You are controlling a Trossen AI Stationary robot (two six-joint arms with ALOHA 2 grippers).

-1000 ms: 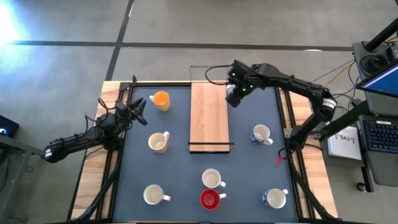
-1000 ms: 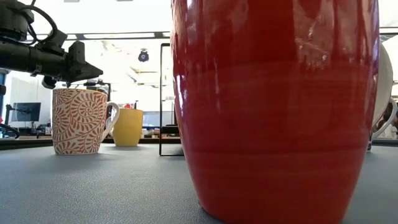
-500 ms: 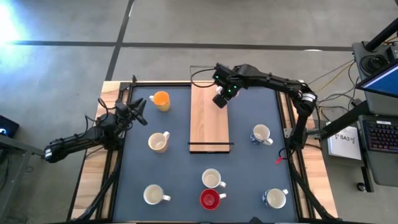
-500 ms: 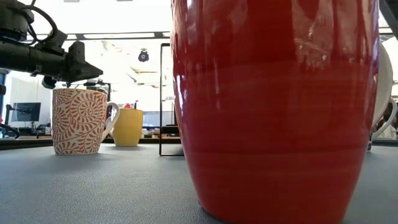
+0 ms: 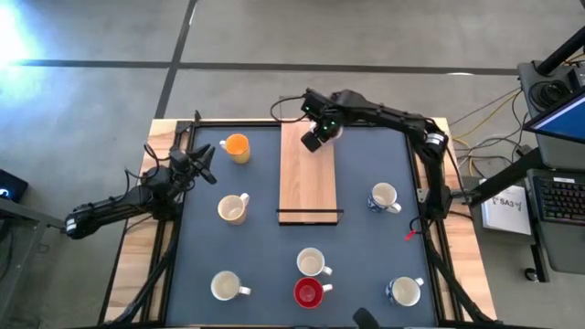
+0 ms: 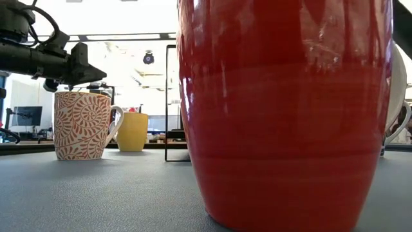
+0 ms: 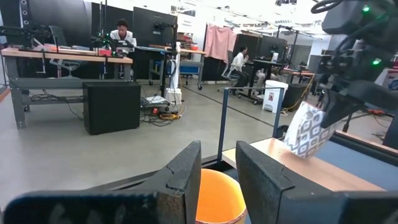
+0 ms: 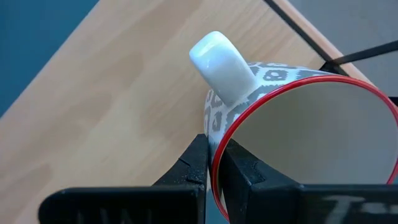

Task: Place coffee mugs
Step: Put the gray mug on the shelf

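Left gripper [image 7: 217, 177] low in front, jaws parted a little, orange mug [image 7: 214, 199] right beyond them, showing through the gap. Farther off, right gripper [image 7: 339, 106] holds a grey-patterned white mug [image 7: 306, 132] tilted above the wooden board [image 7: 311, 165]. Thin black frame [image 7: 222, 121] stands at the board's end. Room behind: desks, monitors, two people seated.

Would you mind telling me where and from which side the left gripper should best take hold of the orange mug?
By judgement, grip the rim wall of the orange mug from straight above, one finger inside. It stands upright with its mouth open upward. Choose the side facing the wooden board, since the handle seems to point the other way.
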